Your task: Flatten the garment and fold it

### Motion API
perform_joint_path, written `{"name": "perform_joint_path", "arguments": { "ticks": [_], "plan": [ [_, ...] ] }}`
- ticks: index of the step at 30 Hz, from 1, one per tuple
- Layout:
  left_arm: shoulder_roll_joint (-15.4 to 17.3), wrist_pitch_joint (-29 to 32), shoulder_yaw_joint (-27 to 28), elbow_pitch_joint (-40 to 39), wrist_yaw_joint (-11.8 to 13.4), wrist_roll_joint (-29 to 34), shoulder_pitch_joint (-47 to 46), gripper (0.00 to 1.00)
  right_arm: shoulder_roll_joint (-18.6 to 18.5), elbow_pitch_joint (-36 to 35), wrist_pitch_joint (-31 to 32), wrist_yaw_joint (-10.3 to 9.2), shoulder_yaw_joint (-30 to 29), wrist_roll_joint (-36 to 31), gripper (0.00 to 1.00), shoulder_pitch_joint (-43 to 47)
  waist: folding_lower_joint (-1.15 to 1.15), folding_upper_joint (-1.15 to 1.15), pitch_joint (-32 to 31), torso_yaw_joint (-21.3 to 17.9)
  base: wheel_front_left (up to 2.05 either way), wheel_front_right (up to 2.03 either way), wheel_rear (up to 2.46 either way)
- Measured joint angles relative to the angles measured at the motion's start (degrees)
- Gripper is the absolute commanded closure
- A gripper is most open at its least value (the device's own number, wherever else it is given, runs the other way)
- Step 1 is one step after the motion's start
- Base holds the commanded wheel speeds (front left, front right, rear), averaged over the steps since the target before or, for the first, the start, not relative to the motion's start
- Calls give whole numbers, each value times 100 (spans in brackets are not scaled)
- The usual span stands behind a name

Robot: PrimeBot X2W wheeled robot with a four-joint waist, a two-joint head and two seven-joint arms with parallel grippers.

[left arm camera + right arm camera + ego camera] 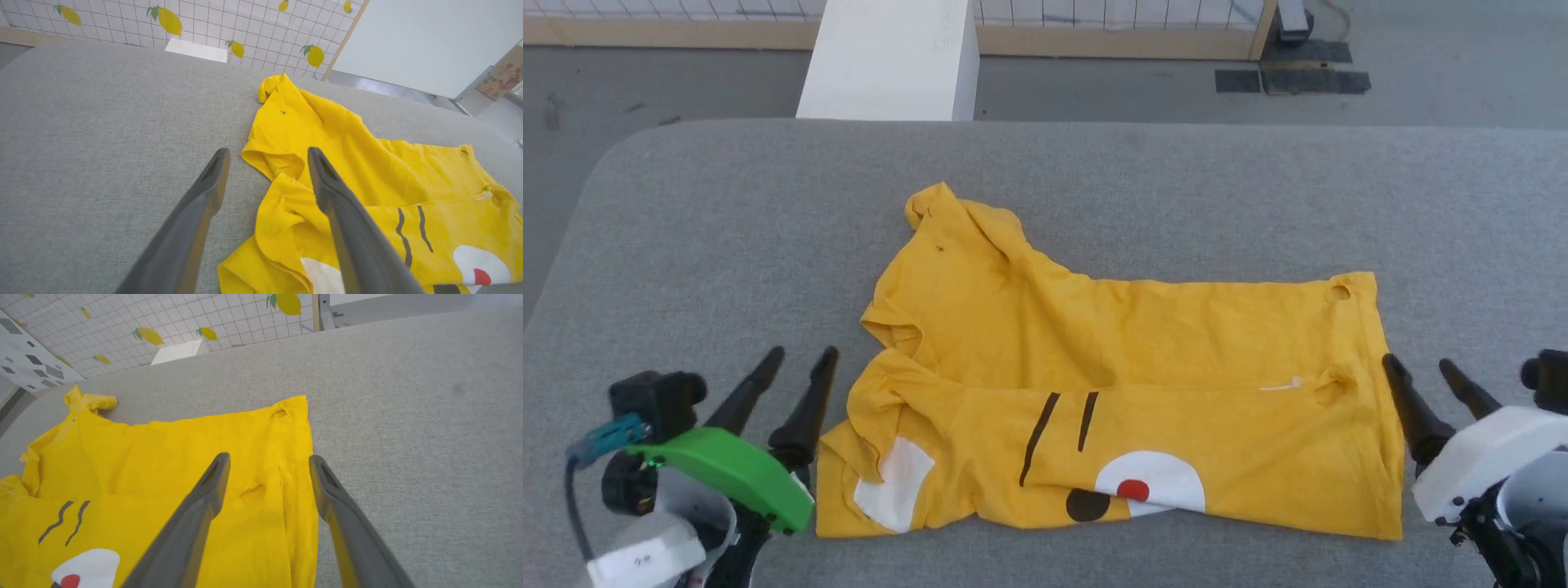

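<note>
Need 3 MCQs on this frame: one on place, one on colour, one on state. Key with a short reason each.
1. Where is the garment?
A. Hanging off the edge
B. On the table, between the left gripper and the right gripper
C. On the floor

2. What colour is the dot on the white patch of the print?
A. Blue
B. Green
C. Red

3. What state are the grippers in?
A. Both open
B. Both shut on cloth
C. Left shut, right open

Key:
1. B: the head view shows the garment lying on the grey table with a gripper at each side.
2. C: the dot is plainly red.
3. A: each wrist view shows the two fingers standing apart.
</note>
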Motion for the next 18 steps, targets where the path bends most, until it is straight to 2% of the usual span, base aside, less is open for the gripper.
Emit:
{"name": "perform_joint_path", "arguments": {
  "ticks": [4, 8, 13, 15, 18],
  "plan": [
    [0, -495, 346, -493, 509, 152, 398, 0, 240, -454, -668, 0, -313, -13, 0, 231, 0, 0, -163, 12, 0, 0, 0],
    [-51, -646, 673, -1003, 924, 403, 792, 0, 350, -727, -1204, -1, -567, -8, 0, 568, 0, 0, -311, 56, 0, 0, 0],
    [-191, -668, 999, -1497, 1277, 797, 1282, 0, 381, -808, -1615, -1, -415, 292, 0, 982, 0, 0, -455, 84, 0, 0, 0],
    [-383, -670, 1285, -1720, 1400, 1014, 1477, 0, 393, -786, -1815, -1, -382, 438, 0, 1124, 0, 0, -493, 76, 0, 0, 0],
    [-670, -693, 1604, -1954, 1405, 1447, 1741, 0, 390, -772, -2067, -1, -265, 469, 0, 1298, 0, 0, -520, 64, 0, 0, 0]
  ]
}}
